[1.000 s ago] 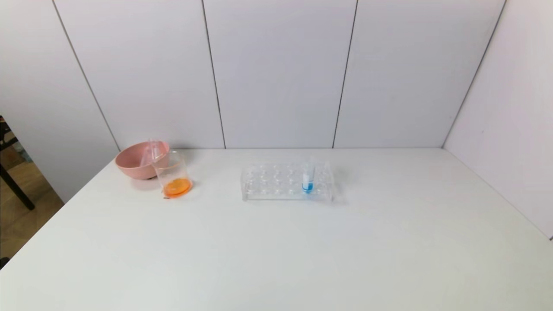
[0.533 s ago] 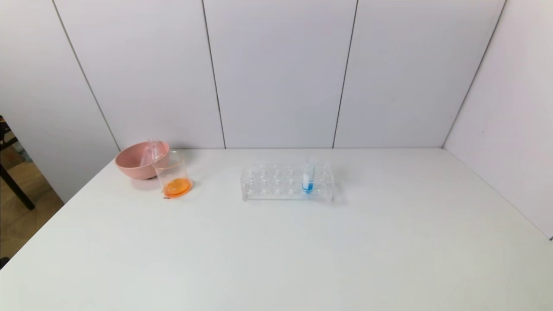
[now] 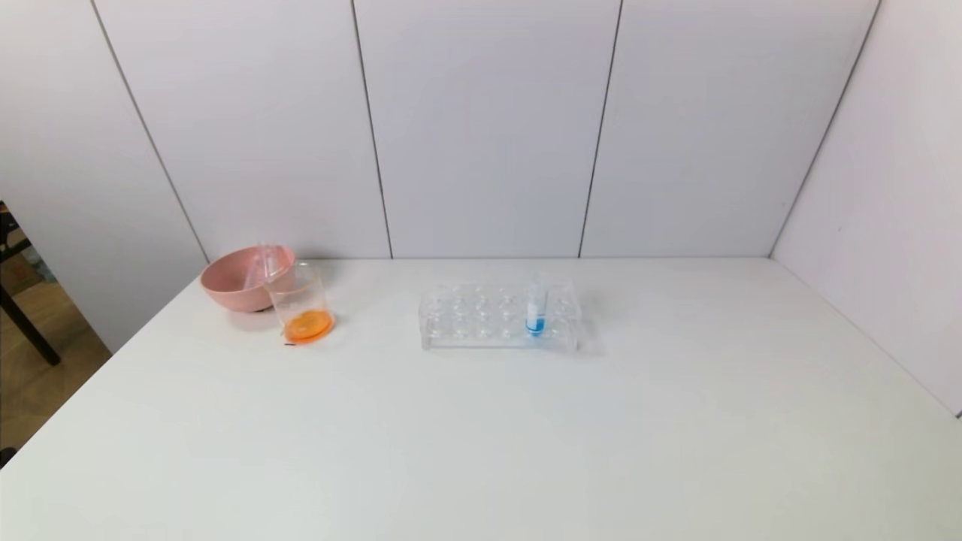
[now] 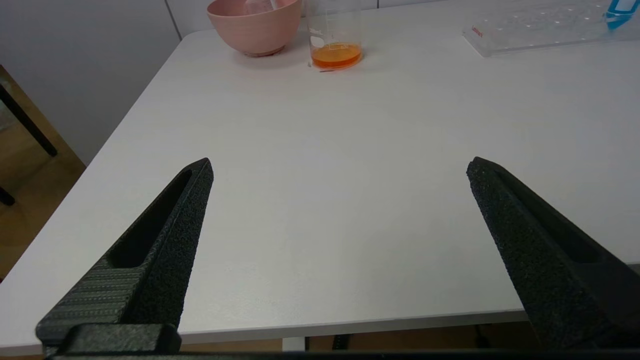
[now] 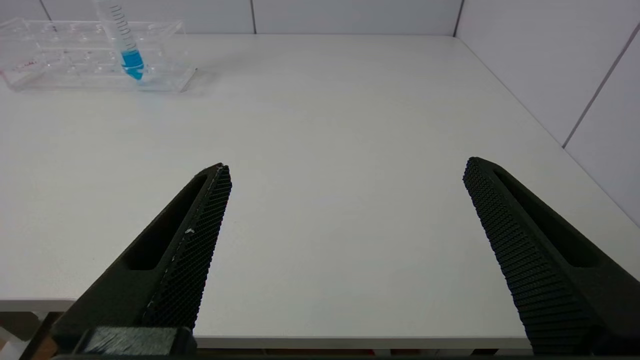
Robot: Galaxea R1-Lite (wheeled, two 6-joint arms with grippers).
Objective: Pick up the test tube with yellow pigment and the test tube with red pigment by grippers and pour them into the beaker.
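We are finding only the left pincer moving over the last second: above the desk (image 3: 481, 436), both wide, empty pincers, left pincer (image 4: 340, 167) and right pincer (image 5: 347, 167), are now hovering near its front edge, the beaker (image 3: 299, 302) is holding orange liquid beside the pink bowl (image 3: 237, 279), so pouring looks done.

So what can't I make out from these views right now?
- Pink bowl: the clear tubes inside are too faint to count in the head view and cut off by the edge in the left wrist view.
- Both tools: outside the head view.
- Blue test tube: top cut off in the left wrist view.
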